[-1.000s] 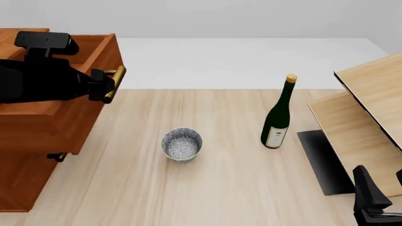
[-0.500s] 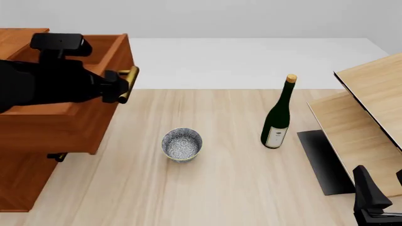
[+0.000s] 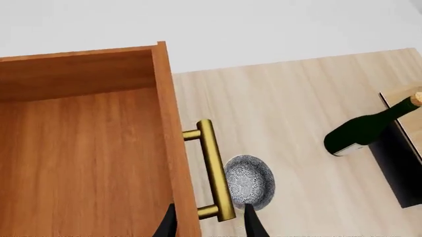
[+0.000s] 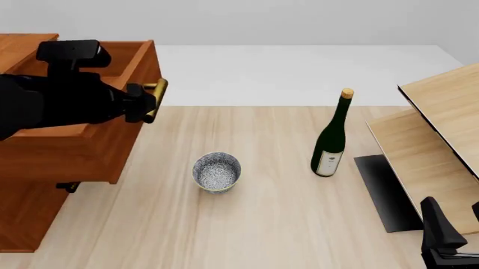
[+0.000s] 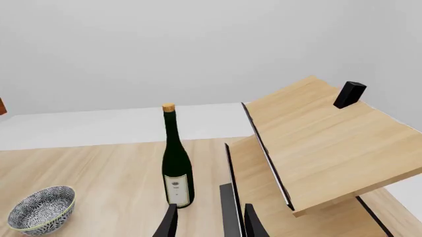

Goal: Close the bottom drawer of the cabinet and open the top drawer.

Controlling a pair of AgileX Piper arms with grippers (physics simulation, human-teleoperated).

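At the worktop's point(image 4: 284, 224) left edge, the reddish-brown wooden cabinet point(image 4: 30, 218) has its top drawer point(image 4: 75, 151) pulled out, and the black left tool point(image 4: 141, 103) is open astride its brass bar handle point(image 4: 153, 101). The bottom drawer cannot be made out. At the near right corner, the right tool point(image 5: 207, 223) hangs released.

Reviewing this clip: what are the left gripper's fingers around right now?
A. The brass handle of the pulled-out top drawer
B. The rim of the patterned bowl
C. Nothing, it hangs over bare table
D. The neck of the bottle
A: in the left wrist view the left gripper straddles the brass handle of the open top drawer.
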